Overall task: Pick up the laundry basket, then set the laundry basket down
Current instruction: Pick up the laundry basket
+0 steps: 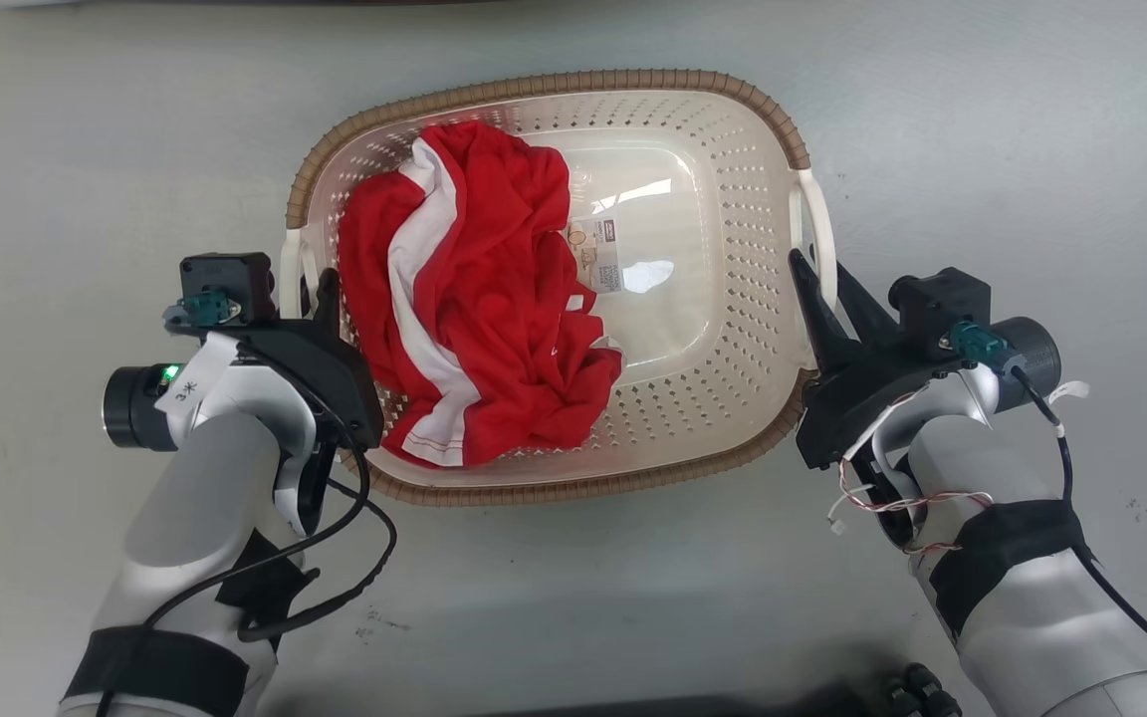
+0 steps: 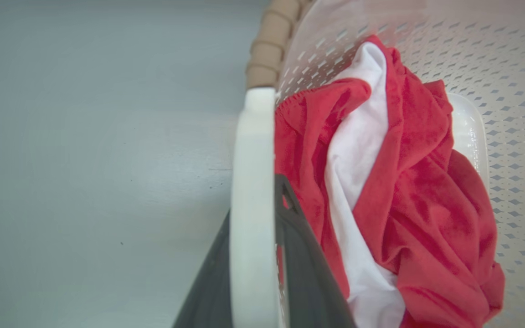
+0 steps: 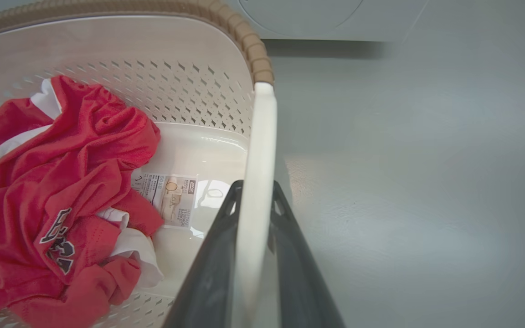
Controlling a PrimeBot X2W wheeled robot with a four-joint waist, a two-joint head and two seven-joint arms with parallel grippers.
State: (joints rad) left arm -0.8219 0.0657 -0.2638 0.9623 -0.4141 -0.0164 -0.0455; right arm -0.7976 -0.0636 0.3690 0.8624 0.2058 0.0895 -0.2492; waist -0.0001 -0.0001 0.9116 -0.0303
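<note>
Head view: laundry basket [image 1: 633, 78] is dead centre on the grey floor [image 1: 1032, 149], at 12 o'clock from the robot, mouth up toward the camera. Can't tell whether it bears on the floor or hangs just off it. Long axis runs 9-to-3, skewed a touch toward 8-to-2, so the 3 o'clock end lies slightly farther out. Handles are on the short ends: left handle [image 1: 290, 269] at 9, right handle [image 1: 820, 229] at 3.

Left gripper [image 1: 307, 299]: fingers clenched across the left handle. The left wrist view has the white bar pinched between both dark fingers [image 2: 303, 255]. Right gripper [image 1: 825, 284]: same, clamped on the right handle, one finger on each face of the bar in the right wrist view.

Load: red-and-white jersey [image 1: 474, 299] heaped toward 9 o'clock, just beside the inner left finger. Label [image 1: 601, 257] lies bare mid-floor of the basket.

Risks, my read:
- Load is off-centre, so the 9 o'clock side is heavier and the basket could roll that way.
- Both pinches sit at the 6 o'clock end of the handles, so the far rim may droop toward 12. The smooth plastic bar could slide in the fingers.
- Any height or spacing mismatch between the arms would twist the thin handles or pop one out.
- Jersey fabric could get nipped by the left pinch.
</note>
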